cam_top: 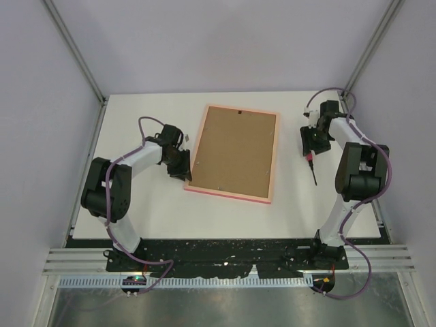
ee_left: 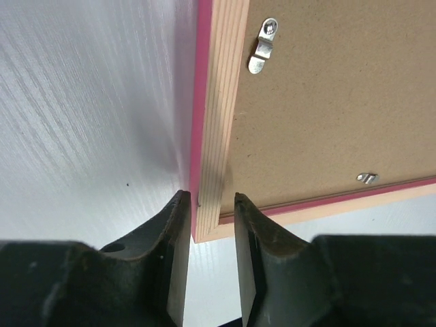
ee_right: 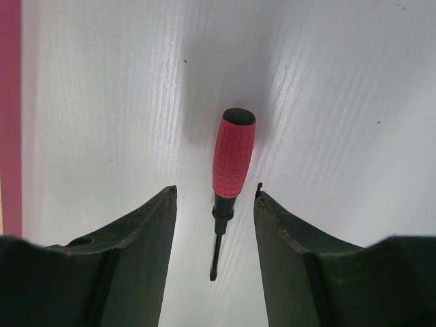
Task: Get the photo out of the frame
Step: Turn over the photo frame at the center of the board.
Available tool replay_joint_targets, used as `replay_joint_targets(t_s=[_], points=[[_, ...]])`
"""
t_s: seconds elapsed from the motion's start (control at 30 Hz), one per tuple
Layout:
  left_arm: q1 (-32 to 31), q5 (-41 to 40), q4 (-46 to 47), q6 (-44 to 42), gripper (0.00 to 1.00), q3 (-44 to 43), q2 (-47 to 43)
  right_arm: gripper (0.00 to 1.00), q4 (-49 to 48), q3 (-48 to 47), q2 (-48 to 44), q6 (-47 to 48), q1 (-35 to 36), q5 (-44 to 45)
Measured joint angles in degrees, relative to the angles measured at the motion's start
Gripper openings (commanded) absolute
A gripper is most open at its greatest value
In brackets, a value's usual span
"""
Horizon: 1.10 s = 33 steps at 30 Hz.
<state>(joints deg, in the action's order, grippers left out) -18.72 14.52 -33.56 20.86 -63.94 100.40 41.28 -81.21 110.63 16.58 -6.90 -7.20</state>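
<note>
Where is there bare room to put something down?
Bare table lies between the frame and the arm bases, and in the far-left corner. Crowded: the left gripper at the frame's corner, the right gripper over the screwdriver.

White table (cam_top: 150, 204) — pink frame (cam_top: 272, 157), red screwdriver (ee_right: 234, 157)

The frame (cam_top: 274, 158) lies flat in the middle of the surface (cam_top: 150, 116), its near-left corner in the left claw's (ee_left: 208, 204) narrow gap. A screwdriver (ee_right: 234, 160) lies between the right claw's (ee_right: 214, 194) spread fingers. Bare surface separates the two.
</note>
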Motion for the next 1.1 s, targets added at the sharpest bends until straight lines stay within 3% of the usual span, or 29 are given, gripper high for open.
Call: replay_joint_targets(t_s=[0.13, 0.4, 0.57, 0.73, 1.1], points=[[0.0, 0.0, 0.0, 0.3, 0.49, -0.7, -0.1, 0.55, -1.4, 0.0, -4.4, 0.0, 1.3, 1.0], [0.1, -1.2, -1.2, -0.9, 0.53, -4.6, -2.8, 0.55, -3.0, 0.1, -7.0, -1.8, 6.8, 0.0], [0.1, -1.6, -3.0, -5.9, 0.60, -12.8, -4.0, 0.55, -3.5, 0.1, -6.2, -4.9, 11.8, -4.3], [0.0, -1.7, -4.8, -10.6, 0.63, -21.5, -4.2, 0.54, -4.0, 0.1, -2.9, -8.7, 14.3, -7.2], [-5.8, -4.0, -8.3, -14.5, 0.63, -22.6, -4.3, 0.50, -7.0, 1.9, 0.4, -14.5, 14.1, -7.3]])
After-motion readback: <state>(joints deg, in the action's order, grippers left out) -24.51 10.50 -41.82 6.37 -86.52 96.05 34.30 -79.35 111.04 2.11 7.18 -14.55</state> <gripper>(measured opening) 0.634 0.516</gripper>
